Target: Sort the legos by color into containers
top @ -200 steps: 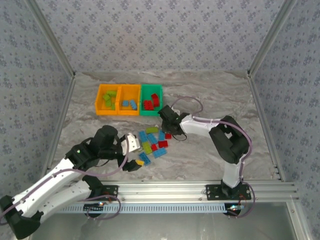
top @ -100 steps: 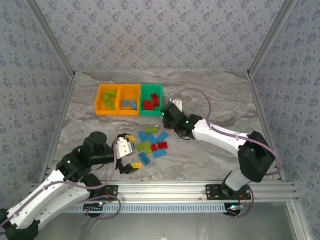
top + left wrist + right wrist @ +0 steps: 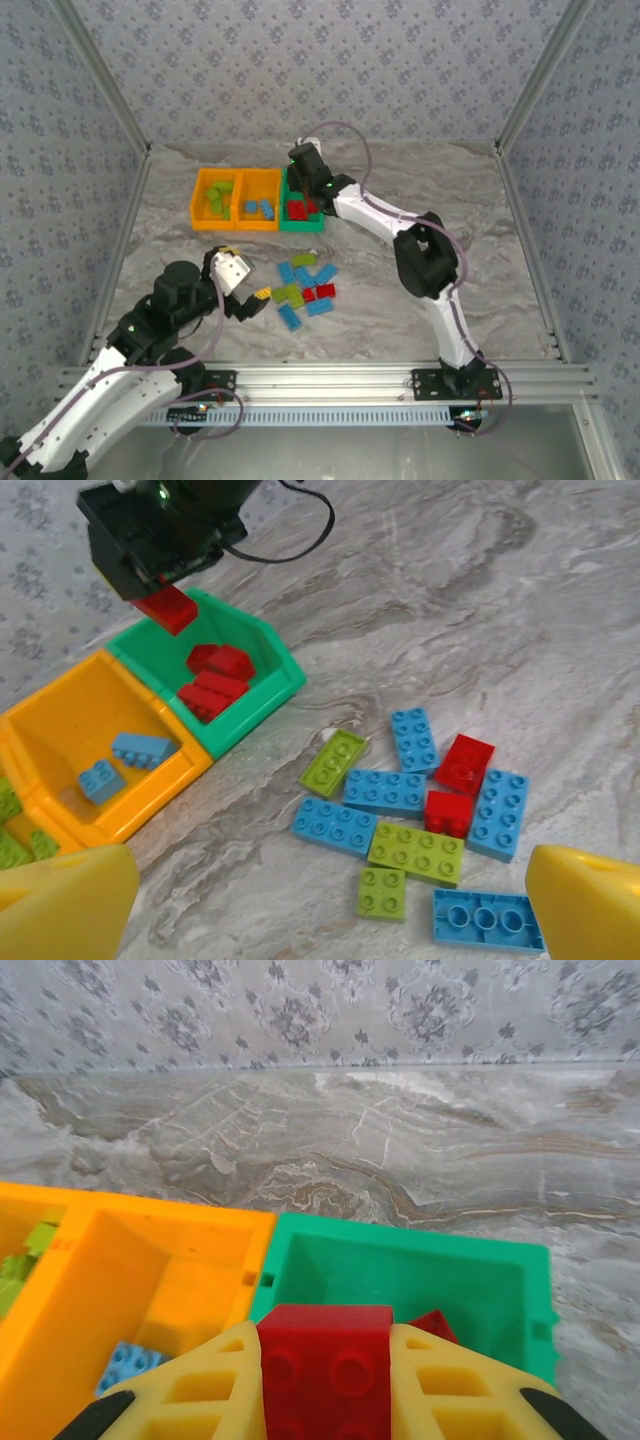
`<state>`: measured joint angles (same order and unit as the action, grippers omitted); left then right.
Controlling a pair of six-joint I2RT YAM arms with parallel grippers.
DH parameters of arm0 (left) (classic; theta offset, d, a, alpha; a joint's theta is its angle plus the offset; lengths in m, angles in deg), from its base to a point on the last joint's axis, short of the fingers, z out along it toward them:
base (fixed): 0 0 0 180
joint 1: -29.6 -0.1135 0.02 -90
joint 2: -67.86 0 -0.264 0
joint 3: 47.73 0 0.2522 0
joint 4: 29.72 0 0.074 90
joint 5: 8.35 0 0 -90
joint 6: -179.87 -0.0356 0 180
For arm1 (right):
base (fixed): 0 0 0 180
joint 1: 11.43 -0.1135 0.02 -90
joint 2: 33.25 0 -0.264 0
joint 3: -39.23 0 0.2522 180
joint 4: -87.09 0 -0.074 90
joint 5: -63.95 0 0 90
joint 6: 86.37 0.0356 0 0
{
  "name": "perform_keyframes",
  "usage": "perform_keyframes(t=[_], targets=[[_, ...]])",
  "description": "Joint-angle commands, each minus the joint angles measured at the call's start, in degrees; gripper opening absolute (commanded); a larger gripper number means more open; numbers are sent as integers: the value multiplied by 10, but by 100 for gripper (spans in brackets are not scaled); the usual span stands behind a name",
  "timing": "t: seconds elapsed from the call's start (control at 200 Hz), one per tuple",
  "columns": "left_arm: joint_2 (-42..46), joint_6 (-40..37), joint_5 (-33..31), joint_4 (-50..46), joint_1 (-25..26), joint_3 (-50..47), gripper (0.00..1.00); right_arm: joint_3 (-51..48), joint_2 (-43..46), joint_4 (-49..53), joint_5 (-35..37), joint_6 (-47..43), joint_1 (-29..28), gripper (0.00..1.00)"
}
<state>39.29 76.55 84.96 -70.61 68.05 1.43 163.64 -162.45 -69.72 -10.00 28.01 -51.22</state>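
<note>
Right tool (image 3: 322, 1395) held red brick (image 3: 325, 1345) above green bin (image 3: 400, 1270) | left tool (image 3: 247, 275) wide | risk: brick might hit rim, bounce out

The right arm reaches far forward, elbow bent midway, with the right gripper (image 3: 300, 172) clamped on a red brick (image 3: 325, 1370). The left arm crouches near its base, the left gripper (image 3: 247, 273) aimed forward, yellow fingers (image 3: 62, 910) spread wide and empty.

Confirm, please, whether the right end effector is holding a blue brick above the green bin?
Not quite: the brick in the right end effector is red, not blue, as the right wrist view shows; it is held above the green bin.
</note>
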Motion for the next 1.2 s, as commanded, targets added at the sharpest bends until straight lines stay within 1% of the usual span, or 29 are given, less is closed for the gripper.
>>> perform_keyframes(t=[0.0,0.08,0.1,0.14,0.225,0.365,0.465,0.555,0.625,0.67,0.715,0.76,0.874,0.924,0.939,0.989,1.039,1.104,1.194], targets=[[-9,18,-23,8,-5,12,99,83,-54,24,-13,-27,0,32],[-13,21,-23,6,-5,13,99,134,-85,58,-14,-38,1,39],[-13,21,-23,6,-5,12,99,142,-88,66,-15,-41,1,42],[-14,21,-23,6,-5,12,99,150,-88,77,-15,-45,1,52],[-13,21,-26,7,-5,11,99,145,-74,87,-12,-54,0,60],[-13,20,-25,6,-7,12,99,108,-17,103,-10,-69,0,61],[-12,39,-38,9,-11,15,99,29,70,94,-18,-77,-4,60],[-12,101,-73,12,-19,30,97,-66,173,93,-34,-84,-11,62],[-18,170,-109,9,-19,45,94,-148,263,101,-72,-89,-17,63],[-27,237,-140,-2,-19,57,90,-203,330,107,-97,-98,-26,66],[-42,322,-175,-23,-19,70,87,-256,396,118,-117,-110,-39,70],[-60,396,-189,-42,-19,78,86,-304,461,133,-125,-124,-59,75],[-125,512,-160,-41,-18,81,84,-392,597,199,-119,-122,-120,86],[-167,544,-137,-27,-17,82,83,-417,642,225,-125,-102,-139,89],[-180,553,-131,-22,-16,83,82,-441,655,230,-129,-92,-145,90],[-235,582,-115,-12,-11,87,82,-475,691,238,-138,-61,-160,94],[-293,605,-103,-1,-3,97,81,-510,723,235,-144,-29,-170,100],[-376,613,-90,8,8,117,81,-549,756,218,-149,-4,-179,100],[-475,630,-84,17,14,143,80,-584,775,201,-137,10,-176,100]])
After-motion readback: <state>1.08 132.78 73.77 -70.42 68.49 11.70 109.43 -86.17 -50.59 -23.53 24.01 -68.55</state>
